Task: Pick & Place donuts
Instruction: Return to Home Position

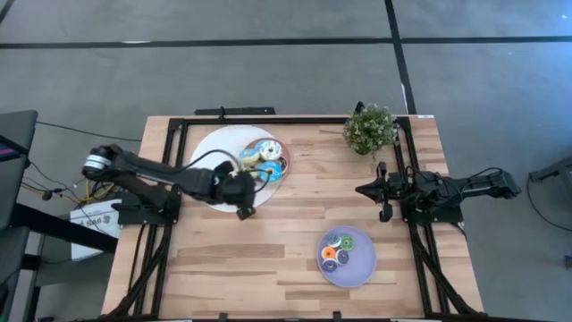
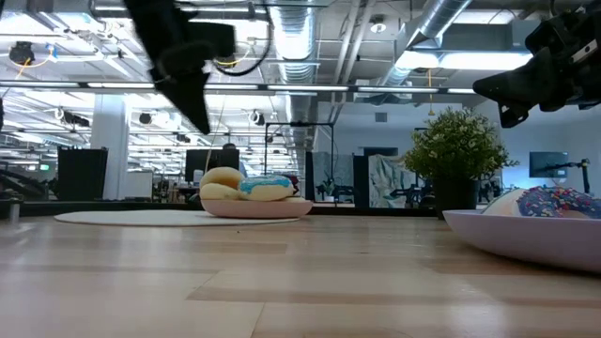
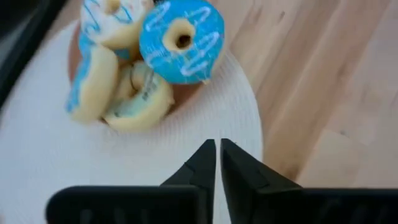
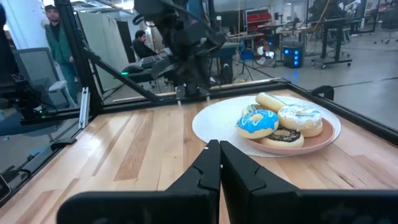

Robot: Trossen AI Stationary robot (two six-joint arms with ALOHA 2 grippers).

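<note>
Several big donuts, iced blue, white with blue stripes, cream and brown, are piled on a pink plate (image 1: 284,166) that stands on a round white plate (image 1: 214,152) at the far left. In the left wrist view a blue donut (image 3: 180,40) leans on top of the pile. Several small donuts (image 1: 338,249) lie on a lavender plate (image 1: 357,268) near the front right. My left gripper (image 1: 243,211) is shut and empty above the white plate's near edge (image 3: 236,124), short of the pile. My right gripper (image 1: 362,190) is shut and empty, raised at the right and pointing toward the pile (image 4: 280,124).
A potted plant (image 1: 369,128) stands at the far right. Black frame rails (image 1: 268,119) run along the table's far and side edges. Bare wood lies between the two plates. In the right wrist view people (image 4: 59,37) show in the room beyond the table.
</note>
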